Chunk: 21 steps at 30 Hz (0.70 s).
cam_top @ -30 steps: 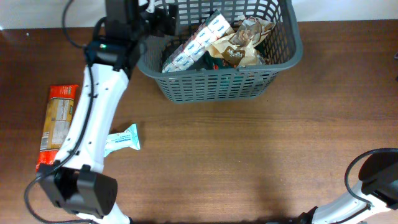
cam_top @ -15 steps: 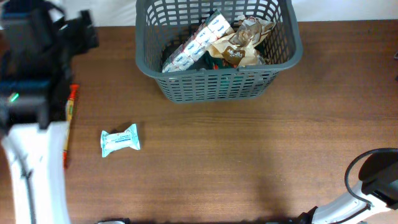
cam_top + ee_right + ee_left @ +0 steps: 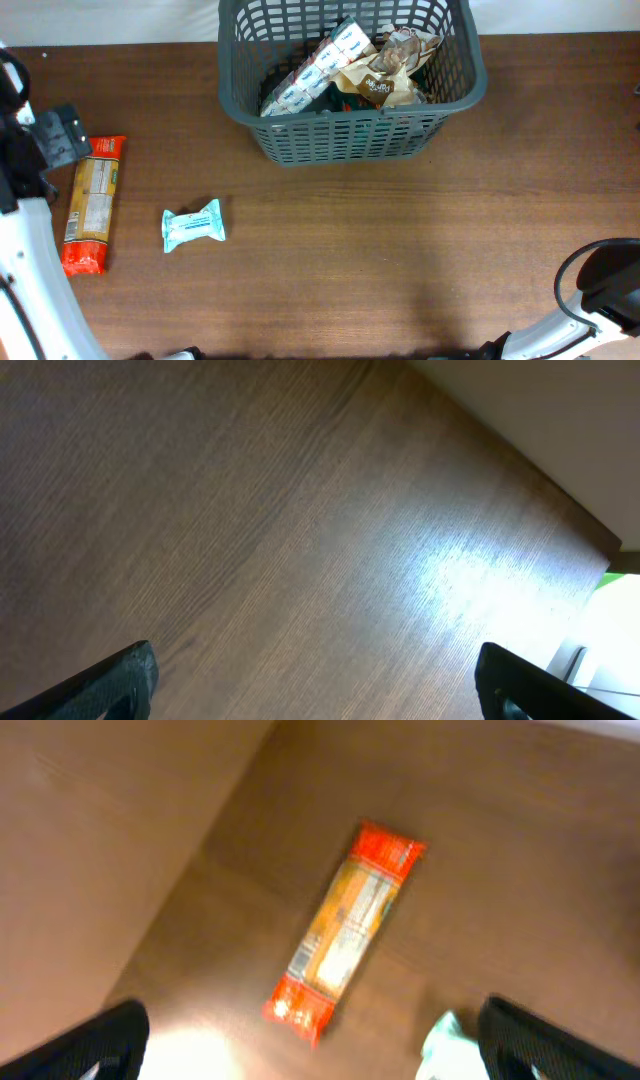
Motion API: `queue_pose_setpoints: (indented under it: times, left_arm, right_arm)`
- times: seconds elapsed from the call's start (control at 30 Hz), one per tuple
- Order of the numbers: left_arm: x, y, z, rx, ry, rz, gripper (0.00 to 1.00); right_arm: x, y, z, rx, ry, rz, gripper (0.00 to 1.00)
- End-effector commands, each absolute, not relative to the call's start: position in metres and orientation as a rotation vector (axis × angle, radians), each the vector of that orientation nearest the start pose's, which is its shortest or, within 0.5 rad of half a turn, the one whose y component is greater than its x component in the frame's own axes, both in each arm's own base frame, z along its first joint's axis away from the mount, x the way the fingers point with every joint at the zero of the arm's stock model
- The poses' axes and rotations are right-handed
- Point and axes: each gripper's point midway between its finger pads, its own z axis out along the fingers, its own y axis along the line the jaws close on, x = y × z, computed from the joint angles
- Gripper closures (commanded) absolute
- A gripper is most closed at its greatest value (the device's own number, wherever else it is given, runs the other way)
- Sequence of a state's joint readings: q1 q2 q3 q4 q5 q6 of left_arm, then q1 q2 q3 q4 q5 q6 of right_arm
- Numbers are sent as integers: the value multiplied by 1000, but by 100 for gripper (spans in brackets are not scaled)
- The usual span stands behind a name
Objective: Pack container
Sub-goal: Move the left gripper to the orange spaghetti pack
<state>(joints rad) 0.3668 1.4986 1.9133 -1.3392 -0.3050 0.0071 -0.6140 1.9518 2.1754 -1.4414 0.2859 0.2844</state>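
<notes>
Well off to the left, the left pincer (image 3: 315,1050) hung open above the counter (image 3: 400,260), its fingers wide apart and empty. Just ahead of it lay a long orange packet (image 3: 345,932), and a small pale blue packet (image 3: 193,225) lay near its right finger. The basket (image 3: 340,140), holding several packets (image 3: 330,65), stood well apart from it. The right pincer (image 3: 320,695) gaped open over wood-grain counter.

We log the table (image 3: 400,250) as brown wood grain, smooth, with a soft sheen. Container (image 3: 340,135): dark grey plastic, matt. Orange packet (image 3: 88,205): glossy film. Pale blue packet (image 3: 193,226): smooth plastic wrap. Brown wrapper (image 3: 385,75): crinkled, paper-like.
</notes>
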Motion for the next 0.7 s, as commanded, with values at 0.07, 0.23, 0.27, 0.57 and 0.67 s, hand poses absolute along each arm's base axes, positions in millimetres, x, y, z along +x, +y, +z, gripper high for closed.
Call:
queue_pose_setpoints:
  times: [0.07,0.23,0.27,0.57,0.67]
  left_arm:
    - [296,194,291,-694,2636,543,1]
    - [301,212,245,-750,2792,526,1]
    - [302,215,237,-750,2816,525,1]
    - [316,220,173,-580,3045,353,1]
    - [324,219,159,-508,3074,293,1]
  right_arm:
    - [319,-285,252,1292,2472,-481,1]
    - [319,-285,252,1292,2472,-481,1]
    - [319,-285,252,1292,2472,-481,1]
    - [319,-285,252,1292,2472,-481,1]
    - [319,-285,252,1292,2472,-481,1]
